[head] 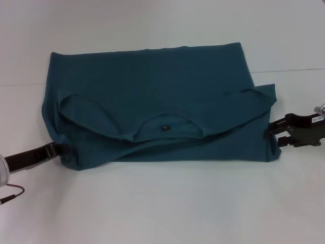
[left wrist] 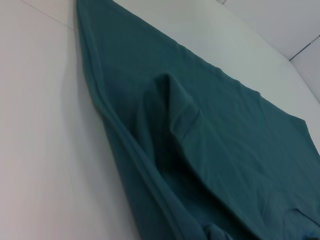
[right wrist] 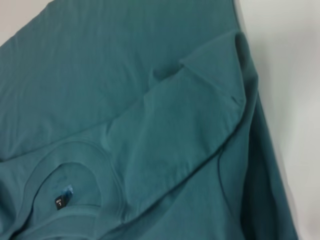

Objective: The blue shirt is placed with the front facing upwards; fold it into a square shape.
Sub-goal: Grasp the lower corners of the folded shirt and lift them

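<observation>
The shirt point(head: 152, 86) is folded once; the left gripper point(head: 60, 150) and right gripper point(head: 271, 133) touch its lower corners. Only the left one is closed on the cloth. Uneven lifting would likely skew the fold.

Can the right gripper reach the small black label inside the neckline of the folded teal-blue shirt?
Probably yes. The small black label lies exposed on top of the folded teal-blue shirt, and the right gripper is open at the shirt's edge with nothing between it and the label.

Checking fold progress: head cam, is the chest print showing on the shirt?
No, the shirt lies folded with only plain fabric and the neckline label on top.
</observation>
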`<state>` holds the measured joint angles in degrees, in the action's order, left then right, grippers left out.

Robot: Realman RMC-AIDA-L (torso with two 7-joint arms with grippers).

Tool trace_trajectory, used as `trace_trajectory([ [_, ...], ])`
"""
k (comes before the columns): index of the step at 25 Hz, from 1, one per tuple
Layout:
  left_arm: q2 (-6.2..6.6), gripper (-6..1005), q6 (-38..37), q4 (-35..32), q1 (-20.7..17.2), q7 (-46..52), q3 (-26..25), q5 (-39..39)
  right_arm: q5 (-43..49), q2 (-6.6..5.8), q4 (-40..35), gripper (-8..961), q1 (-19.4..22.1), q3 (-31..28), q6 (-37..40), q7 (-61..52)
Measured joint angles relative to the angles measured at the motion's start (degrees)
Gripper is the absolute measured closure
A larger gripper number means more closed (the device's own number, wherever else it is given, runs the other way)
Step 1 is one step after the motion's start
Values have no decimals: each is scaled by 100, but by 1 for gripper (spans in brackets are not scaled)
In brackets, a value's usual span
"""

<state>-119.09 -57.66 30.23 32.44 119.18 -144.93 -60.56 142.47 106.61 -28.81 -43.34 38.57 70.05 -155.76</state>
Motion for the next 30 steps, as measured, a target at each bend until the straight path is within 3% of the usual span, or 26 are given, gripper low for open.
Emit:
trace_trajectory([
  [9,10,957,35,1,40,-1,1,0,174,-131,-209,405,4,49,418,-180],
  [16,9,957,78,-5,80,-1,0,0,271,-77,-134,329,12,60,341,-189],
  [19,10,957,80,-7,93,-1,0,0,273,-70,10,202,26,72,201,-190],
  [30,9,957,79,-9,105,-9,1,0,273,19,165,205,31,133,-80,-146],
])
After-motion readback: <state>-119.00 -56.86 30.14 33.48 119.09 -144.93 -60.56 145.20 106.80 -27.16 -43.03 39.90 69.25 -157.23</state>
